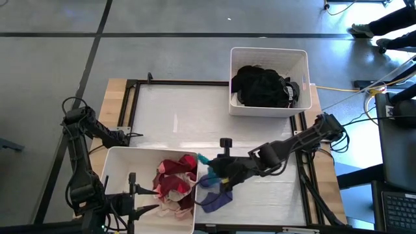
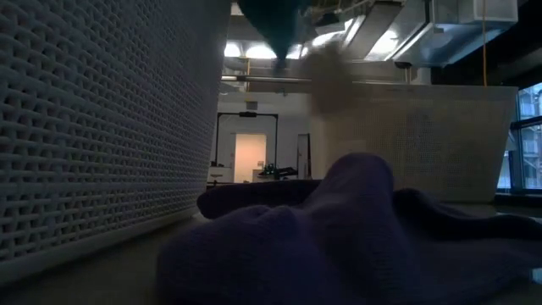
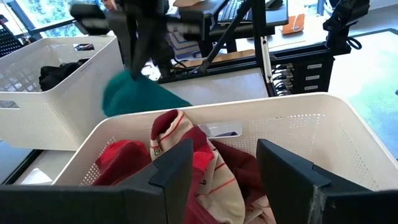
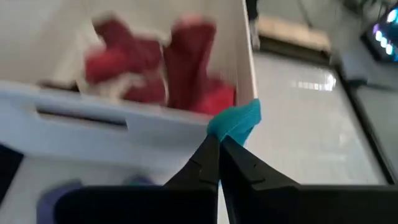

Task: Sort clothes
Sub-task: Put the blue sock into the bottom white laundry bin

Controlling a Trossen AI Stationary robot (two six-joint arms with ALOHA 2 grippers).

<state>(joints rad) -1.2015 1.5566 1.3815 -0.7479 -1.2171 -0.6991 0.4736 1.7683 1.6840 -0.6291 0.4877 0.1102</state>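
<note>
Clothes in three places: red, maroon and cream garments [image 1: 174,185] heaped in the near bin [image 1: 117,162], black garments [image 1: 262,86] filling the far bin [image 1: 301,62], and a purple garment [image 1: 214,197] lying on the table [image 1: 175,123] just outside the near bin's right wall. A teal sock [image 4: 236,121] dangling over that same wall, pinched at its top by the right gripper [image 4: 219,146], fingers pressed together on the fabric.

Hard to make out in the low view: purple cloth [image 2: 356,229] blocks most of the foreground, the near bin's perforated wall [image 2: 102,119] fills one side, and only a dark teal tip [image 2: 275,25] shows at the upper edge. Bottom of the near bin hidden under the heap; contents at the bottom of the far bin likewise covered. Sock and right gripper blurred in the left wrist view.

Left gripper [image 3: 221,171] just above the near bin's front rim, fingers partly open and holding nothing, red garments [image 3: 186,162] beyond them.

Open white tabletop between the two bins, bare and glossy. Grey floor around the table; desks, cables and bright windows in the room behind.
</note>
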